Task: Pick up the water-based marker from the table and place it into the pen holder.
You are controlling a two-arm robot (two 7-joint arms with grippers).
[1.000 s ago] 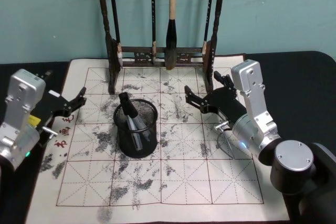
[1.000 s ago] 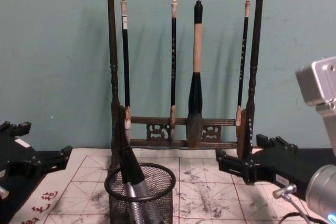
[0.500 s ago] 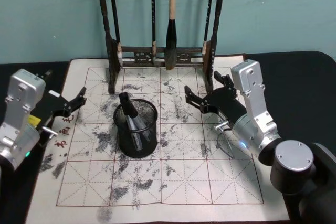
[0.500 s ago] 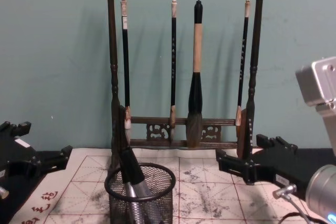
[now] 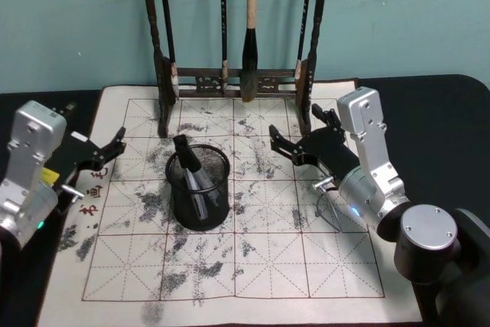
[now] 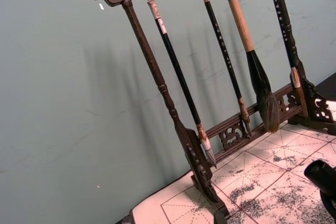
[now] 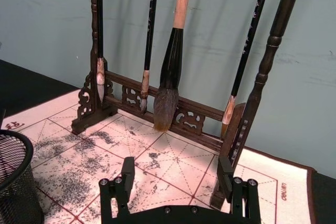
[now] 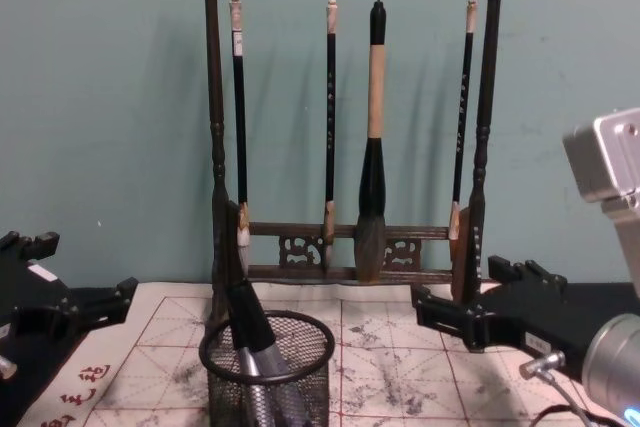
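Nothing has moved in the last second — the marker (image 5: 188, 160) already stands in the pen holder (image 5: 199, 188), left of the right gripper (image 5: 295, 137) and right of the left gripper (image 5: 115, 143). Both grippers hang spread and empty — the task looks done.

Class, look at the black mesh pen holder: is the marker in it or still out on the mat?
In. The marker leans inside the pen holder, its dark cap above the rim; both grippers sit apart from it.

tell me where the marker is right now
The marker stands tilted inside the pen holder, left of centre on the table in the head view, in front of the brush rack.
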